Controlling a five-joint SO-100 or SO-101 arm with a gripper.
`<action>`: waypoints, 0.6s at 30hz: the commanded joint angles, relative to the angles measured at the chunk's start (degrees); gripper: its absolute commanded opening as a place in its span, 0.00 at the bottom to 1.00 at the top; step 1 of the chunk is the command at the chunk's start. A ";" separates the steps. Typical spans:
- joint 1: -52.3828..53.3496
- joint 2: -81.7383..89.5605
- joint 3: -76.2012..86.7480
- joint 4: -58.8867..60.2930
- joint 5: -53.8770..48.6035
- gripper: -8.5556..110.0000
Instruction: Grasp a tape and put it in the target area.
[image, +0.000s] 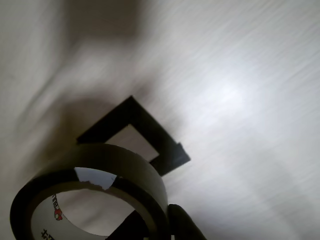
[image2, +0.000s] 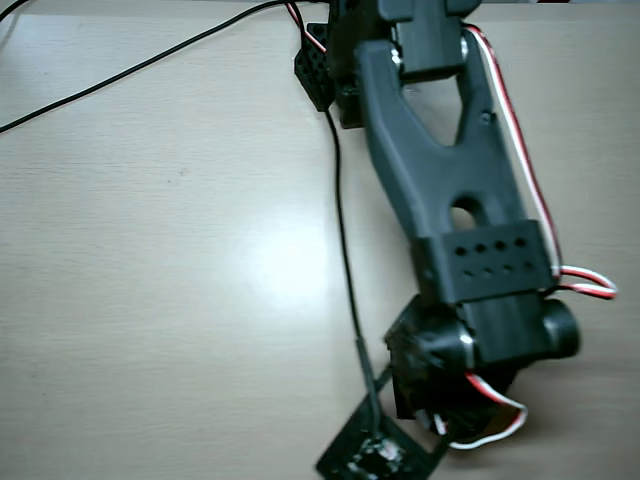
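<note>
In the wrist view a dark roll of tape with a white inner core fills the lower left, close to the camera. My gripper is shut on the roll's wall: one black finger is outside it and a dark shape is inside it. The roll hangs above the table. Just beyond it lies the target area, a black square outline on the table. In the overhead view the arm hides the gripper and the tape. The black wrist camera shows at the bottom edge.
The pale wooden table spreads to the left of the arm. A black cable runs down from the arm's base to the wrist camera, and another crosses the top left. Red and white wires loop at the wrist.
</note>
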 joint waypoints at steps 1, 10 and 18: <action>-1.76 0.00 -2.99 0.44 1.14 0.07; -4.66 -8.79 -8.09 0.44 4.04 0.07; -3.87 -15.56 -11.69 0.00 5.10 0.07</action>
